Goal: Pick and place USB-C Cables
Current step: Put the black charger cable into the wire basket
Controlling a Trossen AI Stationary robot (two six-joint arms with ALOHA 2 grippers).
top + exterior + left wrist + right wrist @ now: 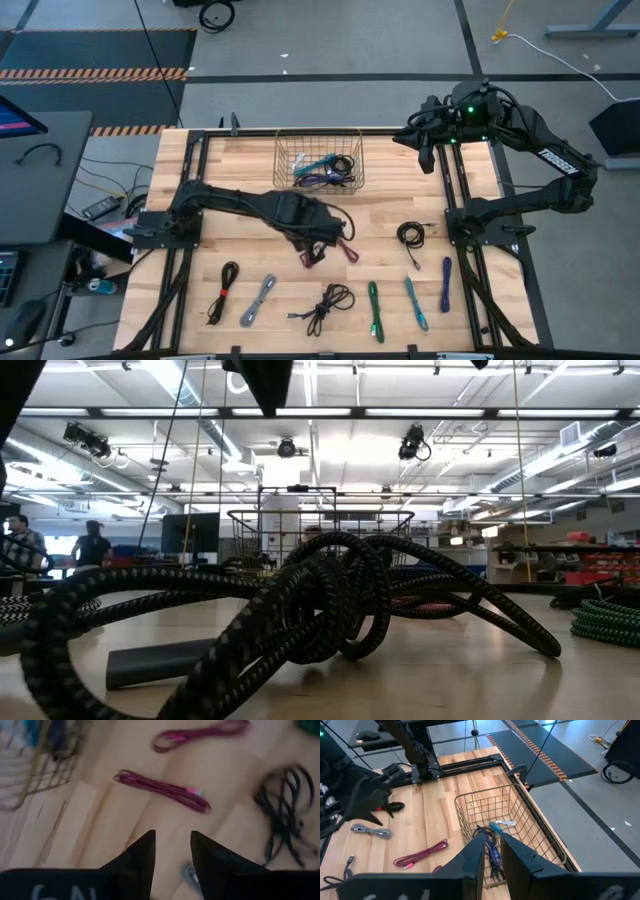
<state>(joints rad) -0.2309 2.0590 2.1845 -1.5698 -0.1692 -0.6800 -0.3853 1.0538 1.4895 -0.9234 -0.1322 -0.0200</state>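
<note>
Left wrist view: magenta cable point(162, 790) lies just beyond left end effector point(172, 851)

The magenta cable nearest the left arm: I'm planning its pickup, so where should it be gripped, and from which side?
Grip the magenta cable mid-bundle, from straight above, closing across its width. It lies flat as a long, narrow folded bundle, strands tightest at the middle. The left end effector is open nearby.

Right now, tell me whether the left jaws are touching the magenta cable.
Apart. The left wrist view shows the left gripper open, with bare wood between its jaws and the magenta cable lying beyond them.
</note>
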